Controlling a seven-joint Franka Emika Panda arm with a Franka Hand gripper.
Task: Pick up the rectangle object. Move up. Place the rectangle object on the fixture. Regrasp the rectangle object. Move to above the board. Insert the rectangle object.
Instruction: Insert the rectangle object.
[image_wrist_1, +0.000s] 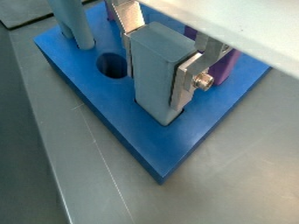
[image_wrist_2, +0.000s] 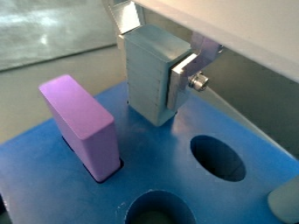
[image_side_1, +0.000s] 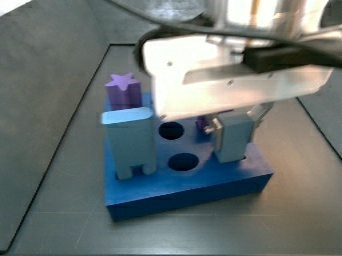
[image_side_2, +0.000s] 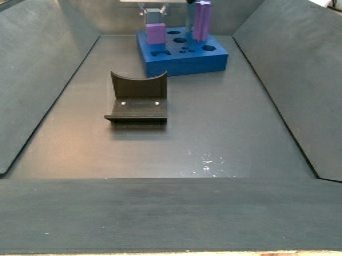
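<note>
The rectangle object (image_wrist_1: 156, 74), a slate grey-blue bar, stands upright with my gripper (image_wrist_1: 158, 48) shut on its upper part; a silver finger (image_wrist_1: 191, 77) presses each side. Its lower end meets the top of the blue board (image_wrist_1: 152, 144), and I cannot tell how deep it sits. The bar (image_wrist_2: 149, 74) rises from the board (image_wrist_2: 47, 175) next to a pink block (image_wrist_2: 82, 122). In a side view the gripper (image_side_1: 238, 120) holds the bar (image_side_1: 238, 145) over the board's (image_side_1: 201, 190) right part. The dark fixture (image_side_2: 136, 100) stands apart from the board (image_side_2: 187, 60), nearer the camera.
A pale blue block (image_side_1: 127, 140) and a purple star piece (image_side_1: 124, 88) stand in the board. Round holes (image_wrist_2: 216, 157) (image_wrist_1: 114, 66) lie open beside the bar. Dark sloping walls (image_side_2: 40, 90) ring the grey floor.
</note>
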